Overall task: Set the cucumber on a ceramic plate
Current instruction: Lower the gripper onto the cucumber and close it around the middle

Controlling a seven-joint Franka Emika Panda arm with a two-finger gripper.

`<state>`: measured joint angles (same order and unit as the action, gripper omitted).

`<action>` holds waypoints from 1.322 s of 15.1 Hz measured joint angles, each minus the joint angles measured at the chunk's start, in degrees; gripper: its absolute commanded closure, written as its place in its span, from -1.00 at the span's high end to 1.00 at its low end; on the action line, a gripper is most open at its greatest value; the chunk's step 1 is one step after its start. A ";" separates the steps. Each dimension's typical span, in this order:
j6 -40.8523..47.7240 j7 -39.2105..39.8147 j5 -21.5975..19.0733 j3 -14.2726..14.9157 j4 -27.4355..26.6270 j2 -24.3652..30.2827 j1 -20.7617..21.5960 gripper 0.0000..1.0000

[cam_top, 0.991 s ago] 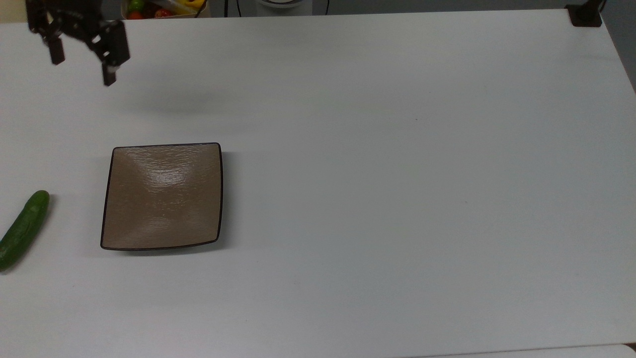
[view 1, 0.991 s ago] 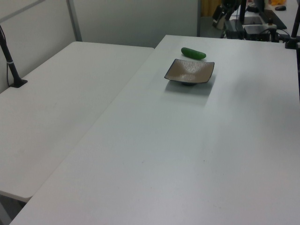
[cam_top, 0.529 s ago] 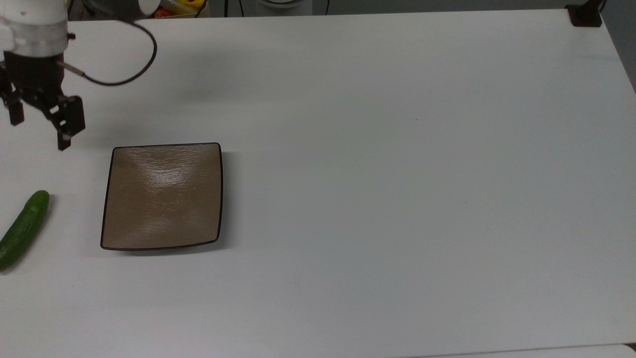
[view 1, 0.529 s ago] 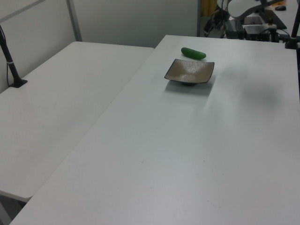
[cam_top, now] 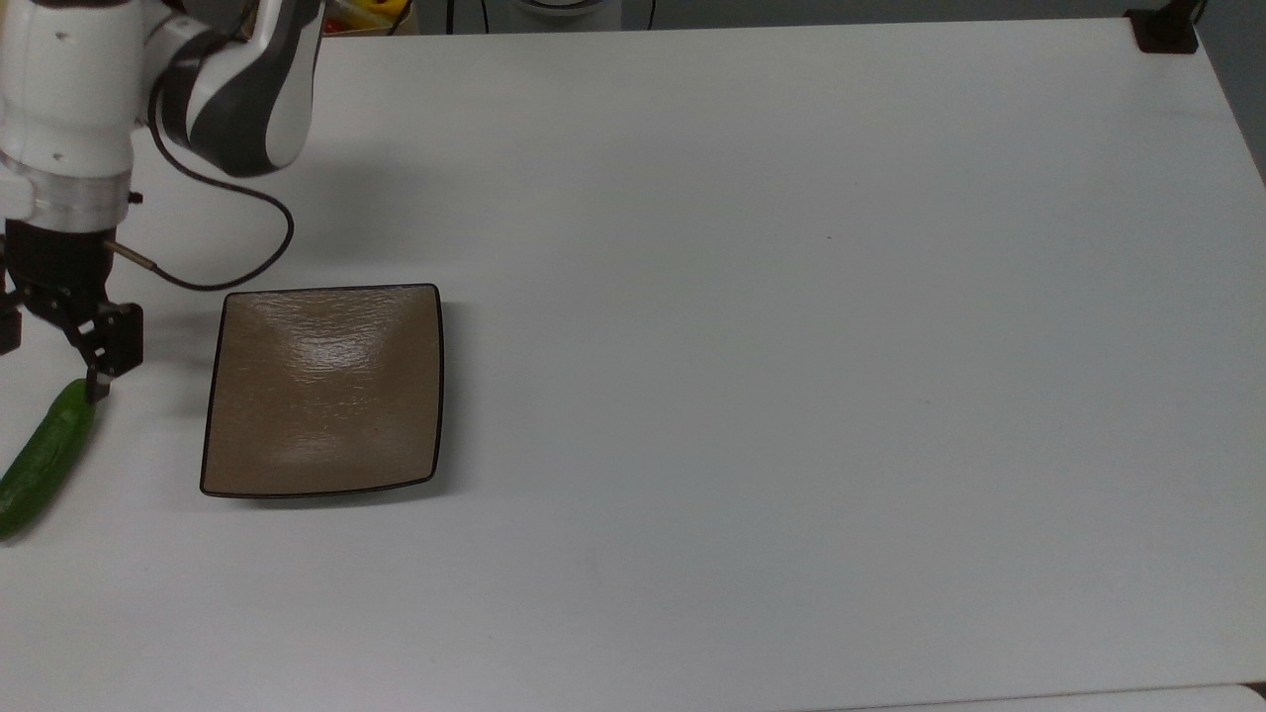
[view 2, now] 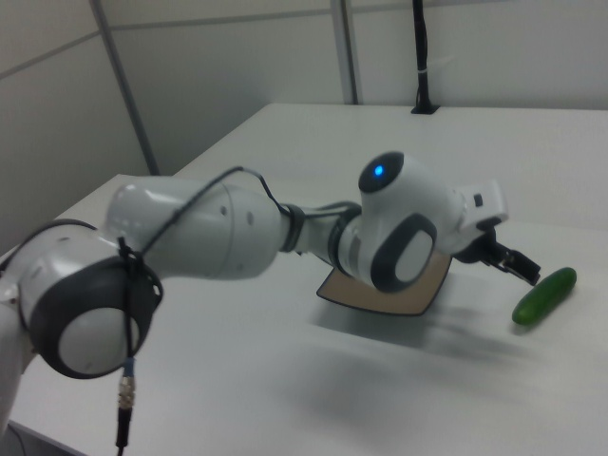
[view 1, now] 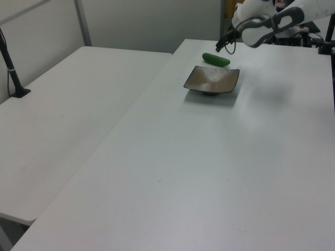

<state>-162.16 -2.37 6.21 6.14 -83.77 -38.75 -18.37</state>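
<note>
Gripper point(cam_top: 47, 361): black, two-finger, hanging at the top view's left edge; fingers spread wide, nothing between them; one fingertip point(cam_top: 96, 388) just over the upper end of the cucumber, the other at the frame edge. In the right view the gripper point(view 2: 513, 264) sits close to the cucumber's near end, slightly above it

Cucumber point(cam_top: 44, 458): dark green, glossy, lying flat on the surface, slanting from its upper end below the gripper down toward the top view's lower left; not gripped. In the left view the cucumber point(view 1: 215, 59) lies just behind the plate; in the right view it point(view 2: 543, 295) lies to the right view's right of the plate

Ceramic plate point(cam_top: 323, 388): square, tan-brown, thin dark rim, bare; to the top view's right of cucumber and gripper, apart from both. Seen also in the left view point(view 1: 211, 80) and, partly hidden by the arm, in the right view point(view 2: 432, 283)

Arm point(cam_top: 74, 99): white and grey, with a black cable point(cam_top: 237, 272) looping beside the plate's upper edge

Surface point(cam_top: 791, 346): white, flat
</note>
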 measured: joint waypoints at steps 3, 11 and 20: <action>-4.92 0.00 0.41 -0.04 3.06 -5.67 -1.16 1.00; -10.37 0.00 1.83 -0.08 7.08 -13.16 -2.90 -0.41; -10.74 0.00 3.05 -0.60 8.11 -13.54 -2.93 -0.85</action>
<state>-172.90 -2.37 9.26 5.55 -75.67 -52.30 -21.30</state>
